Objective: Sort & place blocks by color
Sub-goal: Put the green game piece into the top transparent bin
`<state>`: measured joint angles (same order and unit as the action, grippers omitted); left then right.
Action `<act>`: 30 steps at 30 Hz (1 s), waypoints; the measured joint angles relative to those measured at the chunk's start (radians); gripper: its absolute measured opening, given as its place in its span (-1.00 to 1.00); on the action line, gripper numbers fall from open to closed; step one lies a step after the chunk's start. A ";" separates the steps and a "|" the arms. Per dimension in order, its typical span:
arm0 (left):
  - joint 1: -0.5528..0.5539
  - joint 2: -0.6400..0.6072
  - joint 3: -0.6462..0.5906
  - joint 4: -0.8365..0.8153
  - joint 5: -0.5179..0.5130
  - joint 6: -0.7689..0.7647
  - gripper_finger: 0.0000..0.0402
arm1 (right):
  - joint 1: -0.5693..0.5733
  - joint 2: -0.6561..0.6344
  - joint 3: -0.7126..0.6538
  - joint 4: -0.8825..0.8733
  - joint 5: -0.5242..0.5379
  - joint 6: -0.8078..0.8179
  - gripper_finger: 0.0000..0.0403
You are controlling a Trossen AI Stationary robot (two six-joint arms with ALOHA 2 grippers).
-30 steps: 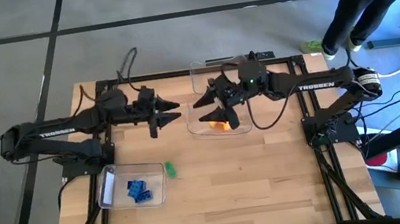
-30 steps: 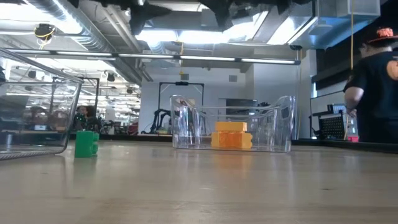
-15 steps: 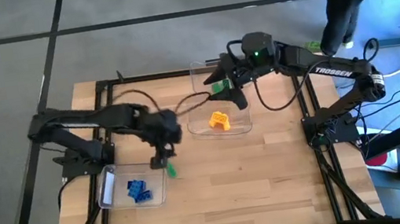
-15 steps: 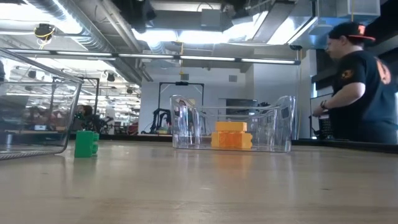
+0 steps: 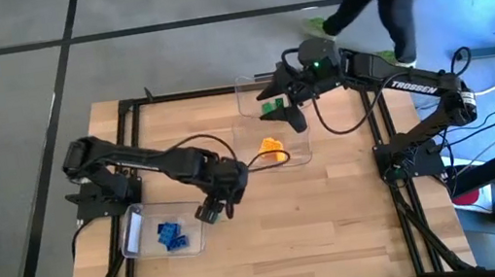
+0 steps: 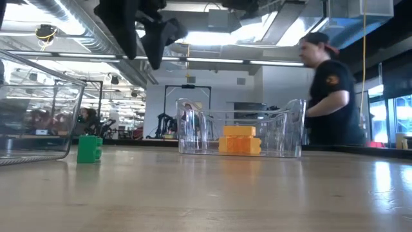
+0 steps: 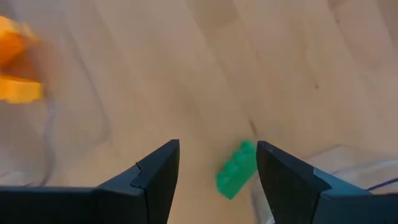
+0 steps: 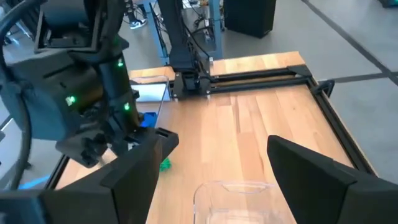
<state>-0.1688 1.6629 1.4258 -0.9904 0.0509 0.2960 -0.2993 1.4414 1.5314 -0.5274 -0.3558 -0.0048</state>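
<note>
One green block (image 7: 236, 169) lies on the bare wood just beside the near-left clear bin. My left gripper (image 7: 217, 146) hangs open above it, pointing down, a finger on either side and well clear, as the low view shows between the left gripper (image 6: 143, 29) and the green block (image 6: 89, 149). In the high view the left gripper (image 5: 214, 205) covers the block. Blue blocks (image 5: 170, 234) sit in the near-left bin and orange blocks (image 5: 272, 148) in the middle bin. My right gripper (image 5: 279, 104) is open over the far bin, where green blocks (image 5: 272, 108) show.
Three clear bins stand on the table: near left (image 5: 134, 232), middle (image 5: 297, 156) and far (image 5: 245, 88). A cable loops from my left arm over the wood toward the middle bin. A person (image 6: 331, 96) walks past beyond the far edge. Bare wood spreads to the near right.
My left gripper has swung from the far middle of the table toward the near edge and tipped down over the loose green block. My right gripper moved from above the orange bin toward the far edge, over the far bin. The person has walked along behind the table.
</note>
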 joint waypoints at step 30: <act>-0.037 0.020 -0.158 0.177 0.098 -0.193 0.02 | 0.001 0.000 -0.001 -0.032 0.046 0.000 0.47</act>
<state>-0.2059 1.6833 1.2677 -0.8134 0.1487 0.1032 -0.2985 1.4410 1.5307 -0.5594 -0.3101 -0.0046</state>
